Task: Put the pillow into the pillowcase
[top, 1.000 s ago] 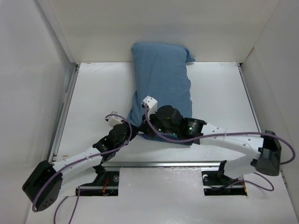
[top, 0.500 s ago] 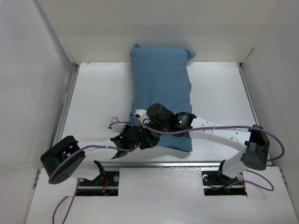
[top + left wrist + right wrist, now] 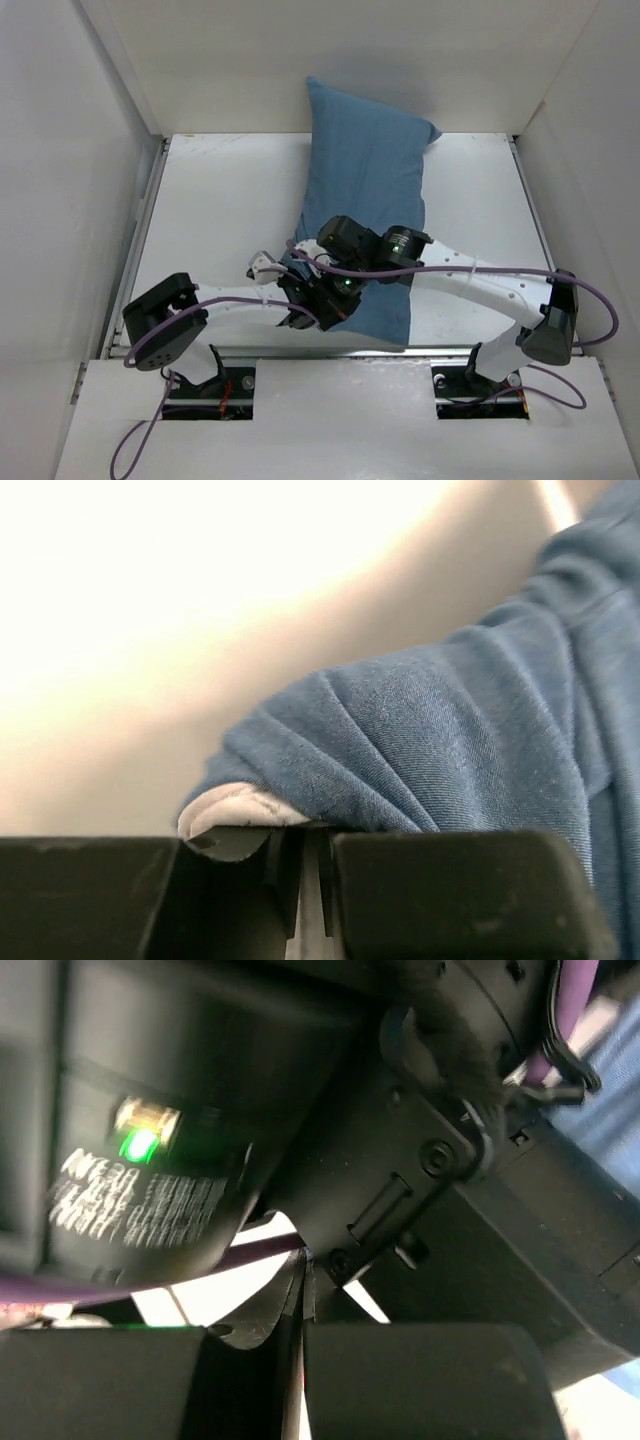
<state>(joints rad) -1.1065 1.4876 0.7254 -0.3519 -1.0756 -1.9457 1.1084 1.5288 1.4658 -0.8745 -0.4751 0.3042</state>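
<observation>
The slate-blue pillowcase [image 3: 368,175] lies stuffed and plump from the back wall toward the front edge, tilted right at its far end. In the left wrist view its folds [image 3: 450,740] bunch toward my fingertips, and a bit of the white pillow [image 3: 228,808] peeks out at the corner. My left gripper [image 3: 300,316] [image 3: 305,832] is at the near-left corner, jaws almost together on the cloth edge. My right gripper [image 3: 332,300] [image 3: 305,1272] is shut just beside it, facing the left arm's black wrist, with nothing seen between its fingers.
White walls [image 3: 90,150] box in the table on the left, back and right. A metal rail [image 3: 400,352] runs along the front edge. Purple cables [image 3: 470,272] loop along both arms, which cross closely over the pillowcase's near end.
The pillowcase's far end has swung right. The right gripper has moved toward the front edge at its near-left corner. The left gripper has turned, and its jaws have parted slightly.
</observation>
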